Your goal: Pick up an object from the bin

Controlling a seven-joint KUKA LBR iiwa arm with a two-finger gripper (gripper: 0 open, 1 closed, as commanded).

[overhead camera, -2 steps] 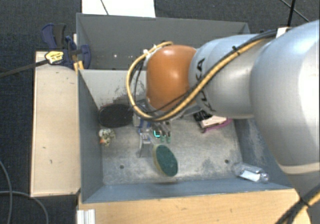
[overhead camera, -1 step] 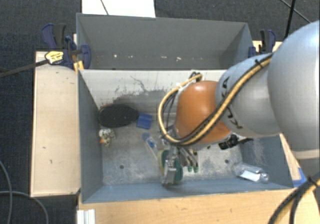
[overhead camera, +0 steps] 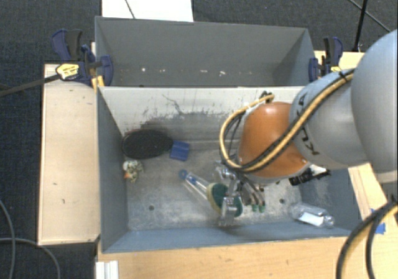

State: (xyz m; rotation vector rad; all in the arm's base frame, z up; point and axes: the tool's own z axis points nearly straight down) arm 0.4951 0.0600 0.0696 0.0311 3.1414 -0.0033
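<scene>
Gripper (overhead camera: 231,204): lowered at front centre of grey metal bin (overhead camera: 155,209), placed against a dark green round object (overhead camera: 217,193) beside a clear plastic tube with blue cap (overhead camera: 194,182). Open or closed: cannot be told. Black oval pad (overhead camera: 147,144) and small blue block (overhead camera: 180,150) are logged at left.

One marking is legible. It stands on the grey link of the arm (overhead camera: 354,122), at the link's lower left end, just beside the orange cover (overhead camera: 267,141). The dark capital letters (overhead camera: 309,141) run along the link's edge, close to the yellow-and-black cable (overhead camera: 298,123) that crosses it. They read "KU". The letters that follow turn away with the link's curve and cannot be read. Any print on the small things in the bin (overhead camera: 205,41) is too small to read.
</scene>
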